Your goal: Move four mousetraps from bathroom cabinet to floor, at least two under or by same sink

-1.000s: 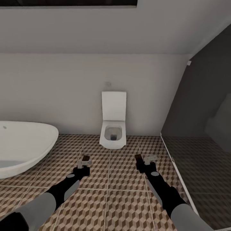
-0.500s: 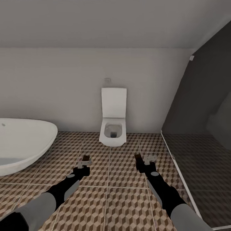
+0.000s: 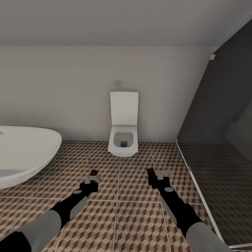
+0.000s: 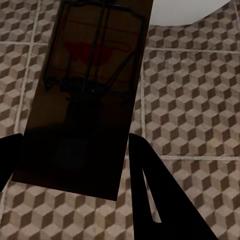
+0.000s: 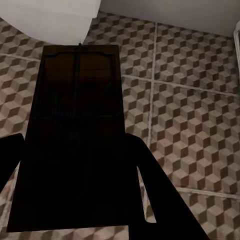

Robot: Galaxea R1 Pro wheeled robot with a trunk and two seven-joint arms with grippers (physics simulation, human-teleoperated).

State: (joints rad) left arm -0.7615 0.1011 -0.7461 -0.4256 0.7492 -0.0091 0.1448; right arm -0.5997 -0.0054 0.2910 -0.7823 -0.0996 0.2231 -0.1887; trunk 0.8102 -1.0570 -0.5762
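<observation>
Two mousetraps are in the robot's grasp, one in each gripper, both carried above the bathroom floor (image 3: 133, 217) and not yet put down. The left trap (image 4: 87, 95) is a dark wooden board with wire and a red spot, and the left gripper (image 3: 93, 176) is closed on its near end, with a finger on each long side. The right trap (image 5: 75, 135) is held the same way by the right gripper (image 3: 156, 174); its board looks very dark and the wire is only just visible. In the head view both arms reach forward over the cube-pattern tiles, well apart from each other. Ahead stands a white toilet (image 3: 123, 131) against the wall, a white bathtub (image 3: 24, 154) is at the left, and a dark glass shower wall (image 3: 217, 133) is at the right. Compared with a second ago, the whole head picture has shifted: the toilet and tub sit a little higher and more floor is visible, while the arms keep the same pose, so I judge that the camera moved with the robot and nothing was released. No sink can be seen from here, so the robot probably must turn or drive on before it lays these two traps down.
</observation>
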